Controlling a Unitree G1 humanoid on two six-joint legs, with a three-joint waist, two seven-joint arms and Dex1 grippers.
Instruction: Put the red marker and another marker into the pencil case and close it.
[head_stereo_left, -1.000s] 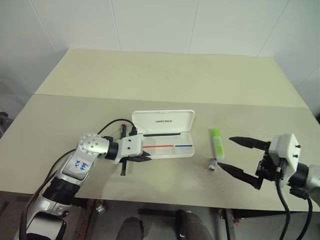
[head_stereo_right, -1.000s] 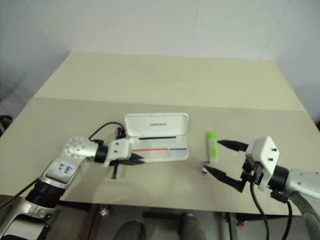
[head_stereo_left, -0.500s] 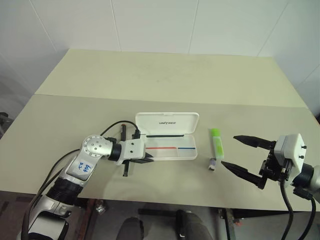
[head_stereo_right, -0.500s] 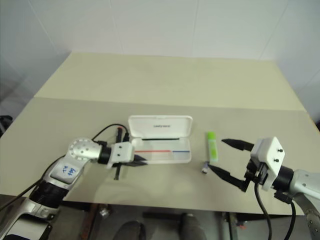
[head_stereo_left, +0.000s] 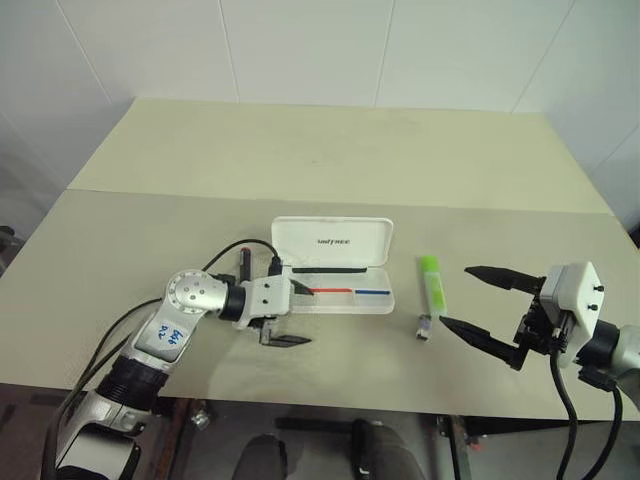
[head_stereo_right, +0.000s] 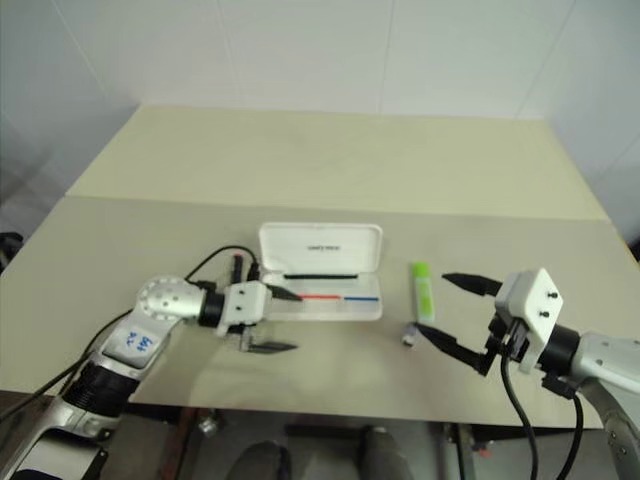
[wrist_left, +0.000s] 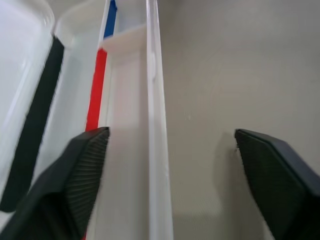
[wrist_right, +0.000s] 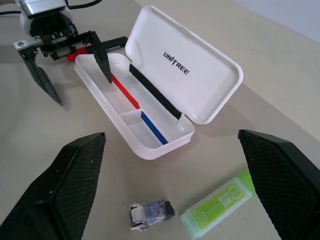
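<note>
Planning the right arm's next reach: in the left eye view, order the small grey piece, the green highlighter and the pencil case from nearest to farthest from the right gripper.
1. Small grey piece, just left of the right gripper.
2. Green highlighter, beyond the piece.
3. Pencil case, open, farther left.

head pair: high, looking down at pencil case (head_stereo_left: 335, 266) mid-table (near-identical overlap) | left wrist: very close along case's front wall | right wrist: oblique, farther, facing case's open lid

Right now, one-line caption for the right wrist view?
Open pencil case with the left hand spread across its end; green highlighter on the table nearby.
</note>
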